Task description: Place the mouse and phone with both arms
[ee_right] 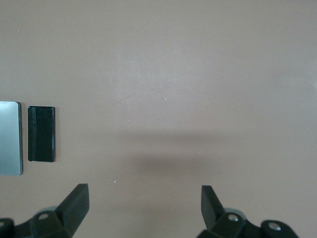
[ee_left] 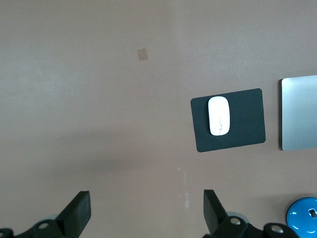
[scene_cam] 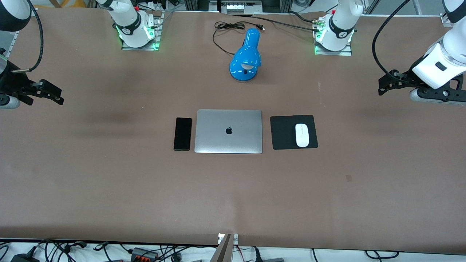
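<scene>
Brown matting covers the whole worktop (scene_cam: 109, 189), and from my station I see a closed silver laptop (scene_cam: 228, 131) lying flat near its middle. Just beside the laptop, toward the right arm's end, the phone (scene_cam: 182, 133) lies face up with its long edge parallel to the laptop's side, a thin strip of matting between them. Toward the left arm's end, a square black mouse pad (scene_cam: 287, 133) sits near the laptop, and the mouse (scene_cam: 301, 135) rests on it, off-centre toward the pad's outer edge. A blue desk lamp (scene_cam: 246, 56) stands farther from the front camera than the laptop, its black cord (scene_cam: 224, 34) trailing toward the arm bases.

My left end effector (scene_cam: 386, 83) hangs in the air over bare matting at the left arm's end of the worktop, fingers (ee_left: 77, 213) spread wide apart and holding nothing. My right end effector (scene_cam: 49, 94) hangs over bare matting at the right arm's end, its fingers (ee_right: 74, 203) likewise well apart and empty. Both are well apart from the phone and the mouse.
</scene>
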You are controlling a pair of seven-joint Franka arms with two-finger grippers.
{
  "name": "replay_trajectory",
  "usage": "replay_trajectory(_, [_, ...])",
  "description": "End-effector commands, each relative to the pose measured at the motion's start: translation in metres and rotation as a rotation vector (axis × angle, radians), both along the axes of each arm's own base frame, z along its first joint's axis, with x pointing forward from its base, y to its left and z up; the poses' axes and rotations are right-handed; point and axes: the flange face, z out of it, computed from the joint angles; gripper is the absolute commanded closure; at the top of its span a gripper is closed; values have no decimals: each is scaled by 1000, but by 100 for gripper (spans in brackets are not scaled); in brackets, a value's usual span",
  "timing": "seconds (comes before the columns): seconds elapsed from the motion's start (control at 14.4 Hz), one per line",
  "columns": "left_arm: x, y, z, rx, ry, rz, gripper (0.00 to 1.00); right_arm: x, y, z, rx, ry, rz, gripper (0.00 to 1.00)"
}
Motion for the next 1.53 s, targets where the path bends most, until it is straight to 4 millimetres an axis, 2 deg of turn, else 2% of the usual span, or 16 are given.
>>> replay_trajectory(0.0, [3,-4,8,13,4,-2,0,-7,2,11,4,-16,-43,0])
replay_trajectory(0.14, [2,-4,8,13,6,-2,0,-8,10,9,-4,-4,-28,0])
replay_trajectory(0.42, [3,-6,9,14,3,-4,0,-10,5,13,-5,-4,-23,0])
replay_trajectory(0.49, [7,-7,10,14,-2,-5,0,-11,-1,13,-5,-5,-36,0])
replay_trajectory(0.62, [13,-6,13,13,0,-4,0,-11,-2,13,-4,-5,-36,0])
replay_trajectory(1.46, [12,-6,13,14,9,-11,0,-18,4,21,0,-2,-29,0])
